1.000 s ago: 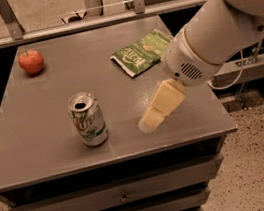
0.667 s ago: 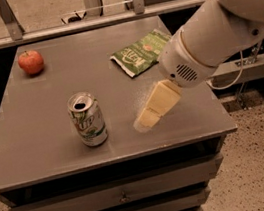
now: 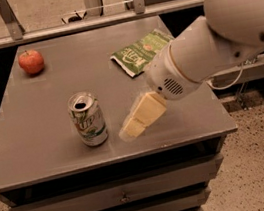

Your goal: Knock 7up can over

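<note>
While the 7up can point(image 3: 88, 119) stands upright near the front of the flat grey counter point(image 3: 43, 148), only bare surface separates it from the cream, blocky tool point(image 3: 128, 130). The tool hangs just to the can's right, angled down toward it and not touching. I cannot tell whether the tool is open or closed; nothing shows in it. A round red apple point(image 3: 31, 62) sits back left. A crinkled green chip bag point(image 3: 138, 54) lies partly behind the smooth white arm point(image 3: 204, 54).

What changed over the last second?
The hand moved left toward the can, low over the table; a gap remains between them. Nothing taken hold of or let go. The can is upright in the same spot; apple and bag unmoved.
</note>
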{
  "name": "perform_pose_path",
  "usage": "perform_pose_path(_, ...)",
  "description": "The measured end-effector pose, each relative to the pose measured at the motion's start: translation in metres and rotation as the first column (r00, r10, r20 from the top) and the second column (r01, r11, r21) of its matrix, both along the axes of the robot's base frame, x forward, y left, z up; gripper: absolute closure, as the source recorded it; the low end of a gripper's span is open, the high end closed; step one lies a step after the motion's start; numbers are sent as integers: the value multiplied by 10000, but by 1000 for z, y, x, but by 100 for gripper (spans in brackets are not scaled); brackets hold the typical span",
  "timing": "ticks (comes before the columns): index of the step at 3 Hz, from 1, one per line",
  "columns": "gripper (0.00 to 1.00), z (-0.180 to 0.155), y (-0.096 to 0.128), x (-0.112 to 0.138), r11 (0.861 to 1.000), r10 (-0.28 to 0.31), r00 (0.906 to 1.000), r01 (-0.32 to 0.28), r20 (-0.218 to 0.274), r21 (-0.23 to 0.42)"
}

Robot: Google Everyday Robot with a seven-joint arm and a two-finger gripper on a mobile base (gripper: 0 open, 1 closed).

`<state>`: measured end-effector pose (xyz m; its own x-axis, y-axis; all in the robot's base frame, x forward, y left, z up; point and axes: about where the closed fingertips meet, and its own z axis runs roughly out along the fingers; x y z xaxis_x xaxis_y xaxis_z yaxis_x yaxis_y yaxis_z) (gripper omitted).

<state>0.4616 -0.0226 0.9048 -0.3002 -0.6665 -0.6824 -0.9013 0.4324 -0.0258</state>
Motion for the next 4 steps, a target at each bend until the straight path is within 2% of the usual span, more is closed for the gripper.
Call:
perform_pose_path(1,0,-10,36,3,9931,467,9989,-475,102,1076)
perform_pose_path(2,0,-22,64,4,9785,404,9986,-467,354,2009)
perform_pose_path(3,0,-27,86,10,9634,104,9975,-286,694,2664)
perform_pose_path(4,0,-22,102,29,9472,-480,9909,53,1255,3205)
